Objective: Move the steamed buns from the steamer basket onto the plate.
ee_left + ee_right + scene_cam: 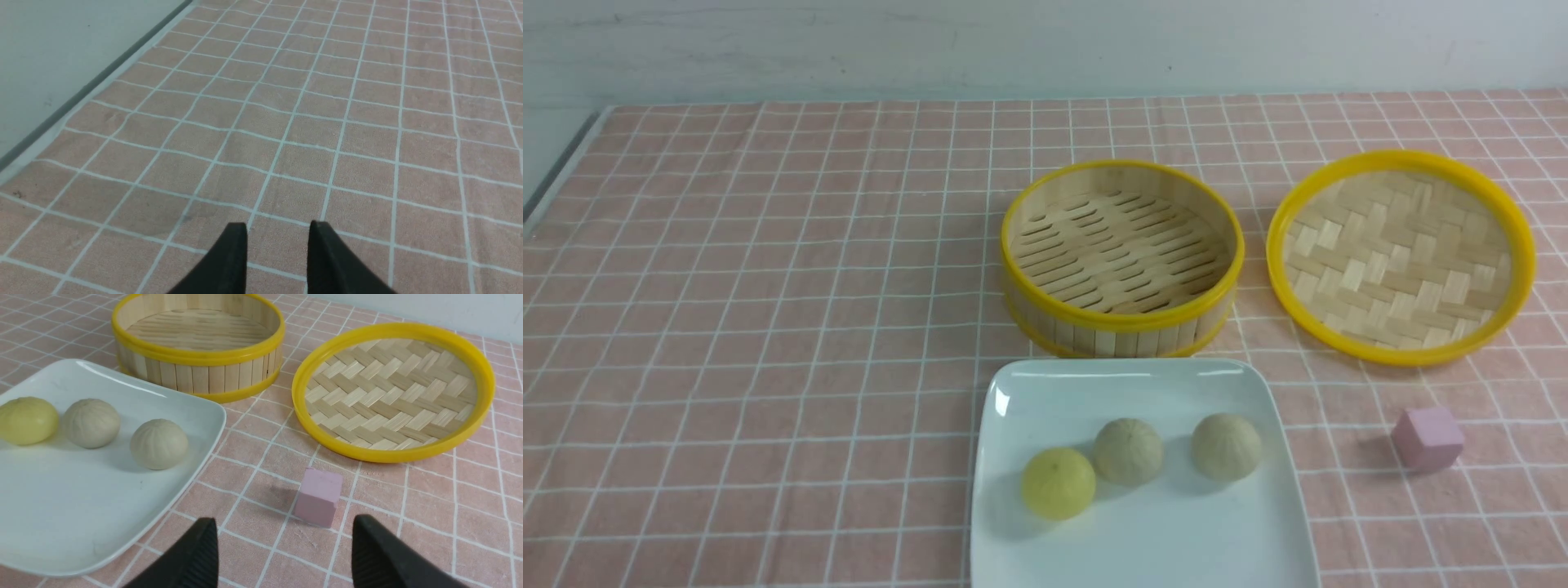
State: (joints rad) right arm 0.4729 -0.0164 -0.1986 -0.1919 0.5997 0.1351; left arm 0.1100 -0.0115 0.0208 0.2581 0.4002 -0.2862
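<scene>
All three steamed buns (1135, 461) are seen on the plate (1241, 539), set just in front of the emptied steamer basket (1121, 257). Left gripper (278, 232): jaws parted, nothing held, over bare cloth. Right gripper (284, 528): spread wide, nothing held, beside the plate near a pink cube (318, 496).
</scene>
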